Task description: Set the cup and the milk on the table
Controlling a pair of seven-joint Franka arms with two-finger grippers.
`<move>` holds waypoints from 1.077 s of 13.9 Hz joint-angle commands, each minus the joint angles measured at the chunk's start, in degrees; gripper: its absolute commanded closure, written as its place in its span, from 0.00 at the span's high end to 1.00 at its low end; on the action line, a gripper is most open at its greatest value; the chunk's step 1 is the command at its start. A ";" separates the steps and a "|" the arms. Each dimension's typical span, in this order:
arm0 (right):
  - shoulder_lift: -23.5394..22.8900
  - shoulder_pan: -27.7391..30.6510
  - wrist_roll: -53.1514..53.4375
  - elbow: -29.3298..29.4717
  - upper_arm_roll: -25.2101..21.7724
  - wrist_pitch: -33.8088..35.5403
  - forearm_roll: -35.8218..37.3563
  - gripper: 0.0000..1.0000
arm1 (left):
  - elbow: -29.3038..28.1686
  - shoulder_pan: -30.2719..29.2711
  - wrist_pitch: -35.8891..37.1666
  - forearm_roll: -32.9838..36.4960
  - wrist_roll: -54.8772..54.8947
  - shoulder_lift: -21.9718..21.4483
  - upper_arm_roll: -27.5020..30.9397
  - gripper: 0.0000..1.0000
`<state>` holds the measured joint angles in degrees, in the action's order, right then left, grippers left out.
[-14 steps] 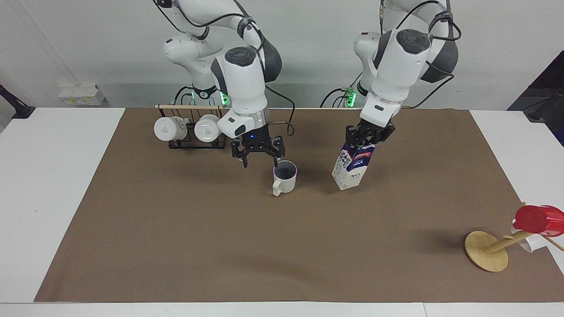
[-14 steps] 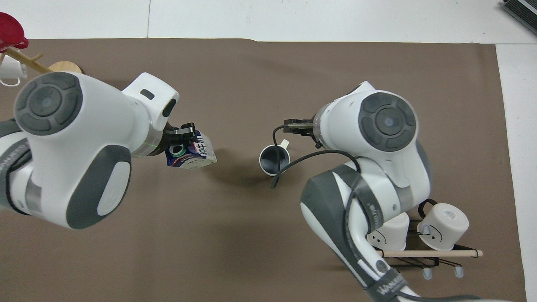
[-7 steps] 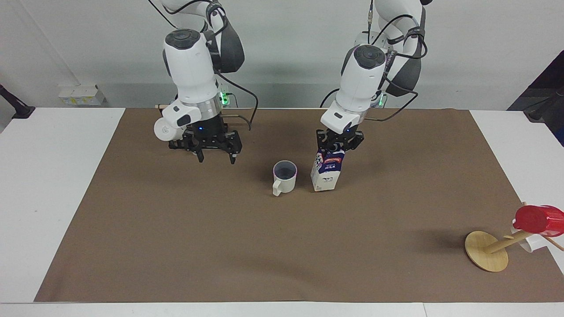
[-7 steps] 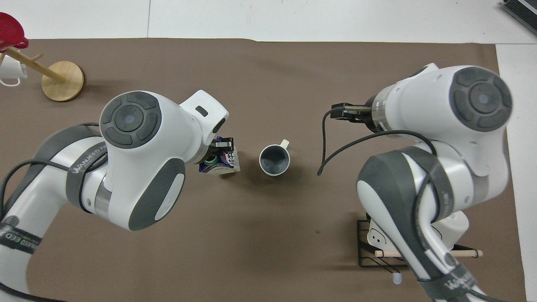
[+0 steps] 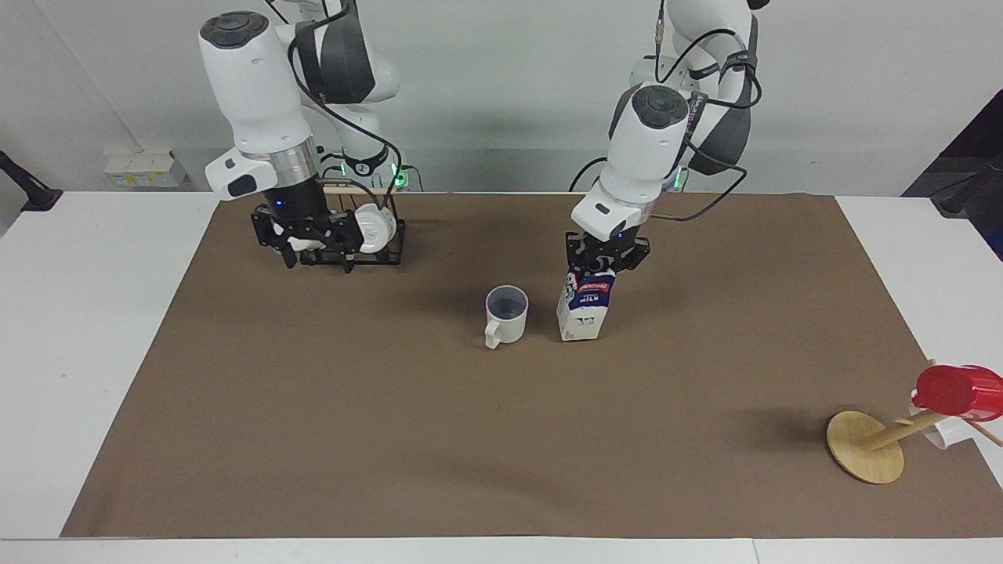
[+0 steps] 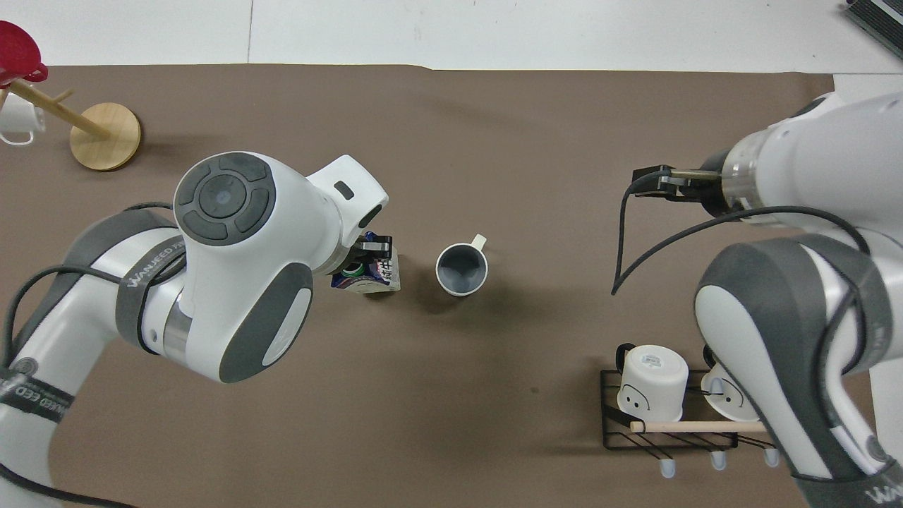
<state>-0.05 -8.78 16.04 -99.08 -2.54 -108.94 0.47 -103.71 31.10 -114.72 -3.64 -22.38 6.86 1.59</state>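
Note:
The cream-white cup (image 5: 505, 315) (image 6: 462, 269) stands upright on the brown paper of the table (image 5: 501, 446), its handle turned away from the robots. Close beside it, toward the left arm's end, the blue and white milk (image 5: 584, 309) (image 6: 368, 276) stands upright on the paper. My left gripper (image 5: 604, 265) (image 6: 360, 259) is right over the carton, shut on its gable top. My right gripper (image 5: 318, 260) hangs open and holds nothing, above the paper by the mug rack, well away from the cup. In the overhead view the right arm hides part of the rack.
A black wire rack (image 5: 388, 249) (image 6: 667, 441) with two white mugs stands near the right arm's base. A wooden mug tree (image 5: 866, 448) (image 6: 106, 125) carrying a red cup (image 5: 957, 389) (image 6: 17, 53) sits at the corner of the paper, at the left arm's end.
The left arm swung the tilted milk over beside the cup and stood it upright on the paper. The right gripper left the cup and moved off toward the mug rack.

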 commanded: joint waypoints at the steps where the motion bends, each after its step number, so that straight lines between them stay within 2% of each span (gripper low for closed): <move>1: 0.67 3.15 -3.29 3.79 0.69 6.78 -0.38 1.00 | -1.40 0.54 -0.42 -0.14 0.59 -1.32 0.69 0.86; 3: 0.93 4.73 -5.14 6.08 0.60 11.62 -0.38 1.00 | -1.32 0.54 -0.50 -0.14 0.50 -1.14 0.69 1.00; 9: 3.74 8.17 -10.42 6.18 0.25 15.77 0.76 1.00 | 0.26 0.20 1.68 -0.23 -0.03 -2.11 0.60 1.00; 15: 4.27 8.08 -10.33 5.39 0.43 15.42 0.50 1.00 | 13.96 -4.36 18.02 -0.67 0.67 -2.38 1.22 1.00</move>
<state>3.48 -1.20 6.91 -92.97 -2.55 -93.87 0.48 -94.10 29.11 -101.51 -3.65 -22.45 4.20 2.93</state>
